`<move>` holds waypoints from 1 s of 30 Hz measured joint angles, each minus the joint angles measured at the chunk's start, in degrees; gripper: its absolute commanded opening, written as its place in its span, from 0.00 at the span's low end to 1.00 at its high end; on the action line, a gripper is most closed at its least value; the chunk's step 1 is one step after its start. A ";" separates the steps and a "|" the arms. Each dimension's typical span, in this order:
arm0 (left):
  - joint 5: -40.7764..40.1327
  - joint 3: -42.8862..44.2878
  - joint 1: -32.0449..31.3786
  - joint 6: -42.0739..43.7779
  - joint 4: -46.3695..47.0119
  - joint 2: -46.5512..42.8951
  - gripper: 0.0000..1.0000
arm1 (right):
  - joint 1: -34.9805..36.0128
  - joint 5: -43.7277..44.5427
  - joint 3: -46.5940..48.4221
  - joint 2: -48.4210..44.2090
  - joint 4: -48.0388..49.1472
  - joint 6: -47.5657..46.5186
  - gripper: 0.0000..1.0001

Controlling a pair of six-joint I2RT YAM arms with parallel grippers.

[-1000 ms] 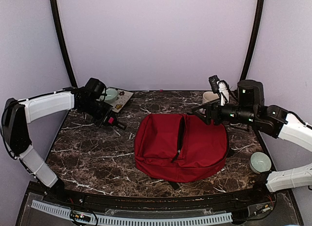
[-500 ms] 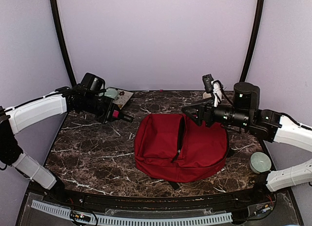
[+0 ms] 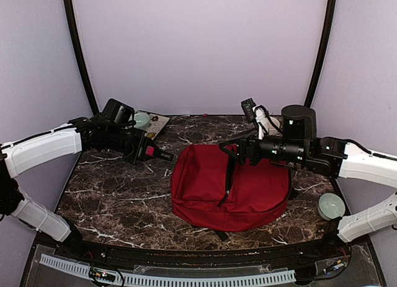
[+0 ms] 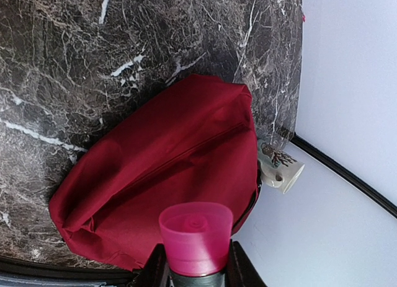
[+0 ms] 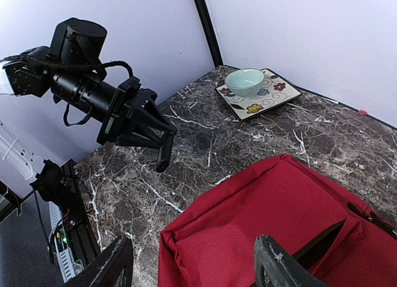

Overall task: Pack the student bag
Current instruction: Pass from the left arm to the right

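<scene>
Left wrist: left pincer (image 4: pixel 197 269) grips pink-capped cylinder (image 4: pixel 196 234); right pincer (image 5: pixel 195 265) gapes above soft student bag (image 4: pixel 167 157).

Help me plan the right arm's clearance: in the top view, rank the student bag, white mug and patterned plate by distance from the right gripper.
1. student bag, centre, just below the right gripper.
2. white mug, far right, behind the arm.
3. patterned plate, far-left corner.
</scene>
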 measured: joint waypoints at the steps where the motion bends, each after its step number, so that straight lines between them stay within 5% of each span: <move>1: -0.04 -0.04 -0.68 -0.37 0.39 0.00 0.00 | 0.02 0.00 0.13 0.09 0.00 -0.11 0.67; 30: -4.94 2.45 -15.43 -10.62 25.27 10.86 0.00 | 0.22 2.08 3.06 4.15 -1.60 0.72 0.66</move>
